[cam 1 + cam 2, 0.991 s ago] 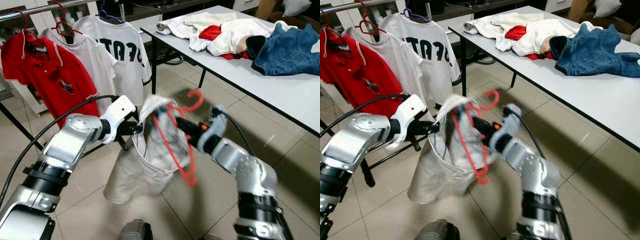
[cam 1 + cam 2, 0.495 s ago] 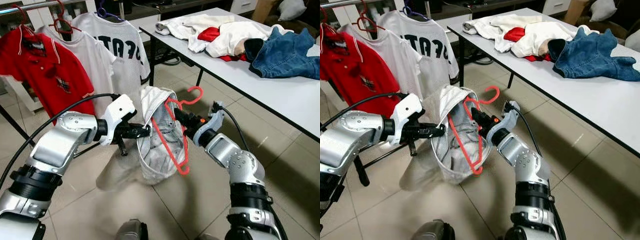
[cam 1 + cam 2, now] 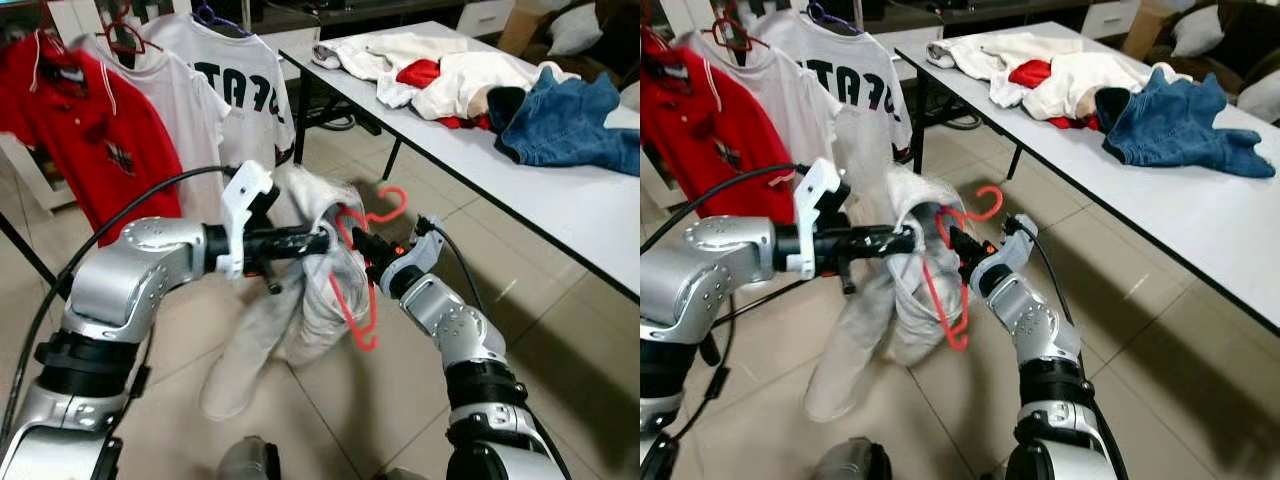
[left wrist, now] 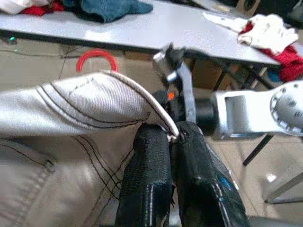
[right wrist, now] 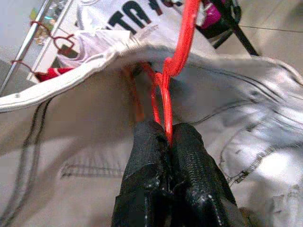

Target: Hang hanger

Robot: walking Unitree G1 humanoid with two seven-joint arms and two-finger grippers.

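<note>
Right gripper is clenched on the red hanger, just beside the left gripper, which pinches the trousers' waistband. Keep both grips firm; lift the hook toward the rail without snagging cloth.

white tee | blk print, mirrored, partly hidden – unreadable
</note>
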